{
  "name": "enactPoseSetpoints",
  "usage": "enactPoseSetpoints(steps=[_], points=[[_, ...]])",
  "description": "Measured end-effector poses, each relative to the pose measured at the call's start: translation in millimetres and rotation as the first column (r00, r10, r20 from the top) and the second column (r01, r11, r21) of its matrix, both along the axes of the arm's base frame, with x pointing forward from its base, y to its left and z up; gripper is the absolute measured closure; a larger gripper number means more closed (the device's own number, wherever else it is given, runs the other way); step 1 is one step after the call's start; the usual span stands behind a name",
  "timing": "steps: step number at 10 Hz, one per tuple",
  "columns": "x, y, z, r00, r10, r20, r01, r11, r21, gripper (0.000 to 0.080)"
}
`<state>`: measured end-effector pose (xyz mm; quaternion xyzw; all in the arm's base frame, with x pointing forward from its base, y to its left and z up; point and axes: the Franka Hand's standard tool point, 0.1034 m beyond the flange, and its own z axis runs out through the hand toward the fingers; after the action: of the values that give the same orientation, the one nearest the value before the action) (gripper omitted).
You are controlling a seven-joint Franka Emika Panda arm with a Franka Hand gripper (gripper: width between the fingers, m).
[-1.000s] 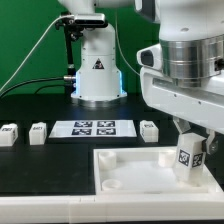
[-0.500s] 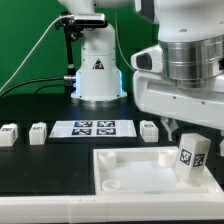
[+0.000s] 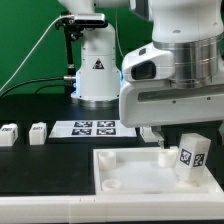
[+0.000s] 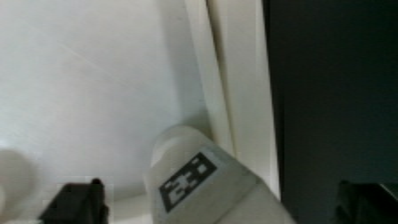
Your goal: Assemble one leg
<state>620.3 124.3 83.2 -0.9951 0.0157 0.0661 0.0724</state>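
Note:
The leg (image 3: 190, 160), a small white block with a black-and-white tag facing the camera, stands upright in the right corner of the large white panel (image 3: 125, 172). My gripper (image 3: 166, 148) hangs just over the leg, mostly hidden under the wrist housing. In the wrist view the leg (image 4: 210, 180) sits between my two dark fingertips (image 4: 75, 200), which stand wide apart with gaps on both sides. My gripper (image 4: 219, 203) is open and holds nothing.
Two more small white legs (image 3: 10, 135) (image 3: 38, 131) lie on the black table at the exterior view's left, and a third (image 3: 149, 128) is partly hidden behind my wrist. The marker board (image 3: 92, 128) lies mid-table. The robot base (image 3: 98, 70) stands behind.
My gripper has opened and let go of the leg. The leg, held a second ago, now stands free in the panel's corner.

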Motion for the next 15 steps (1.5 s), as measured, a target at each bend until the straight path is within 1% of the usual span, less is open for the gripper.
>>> enactPoseSetpoints(steps=[2,4,5,6,8,10,12,15], points=[[1.2,3.6,-0.5,0.977,0.207,0.043,-0.207,0.978,0.001,0.015],[2.3,14.9,4.4,0.953,0.296,0.057,-0.293,0.954,-0.066,0.015],[1.7,13.1,2.3,0.958,0.283,0.054,-0.28,0.958,-0.055,0.015],[2.0,11.0,1.9,0.959,0.279,0.053,-0.276,0.959,-0.055,0.015],[1.7,12.0,1.7,0.958,0.281,0.053,-0.278,0.959,-0.055,0.015],[8.3,10.5,2.2,0.922,0.378,0.082,-0.367,0.922,-0.126,0.015],[9.9,2.6,1.5,0.911,0.405,0.082,-0.392,0.91,-0.137,0.015],[8.5,1.2,-0.2,0.914,0.397,0.079,-0.386,0.913,-0.132,0.015]])
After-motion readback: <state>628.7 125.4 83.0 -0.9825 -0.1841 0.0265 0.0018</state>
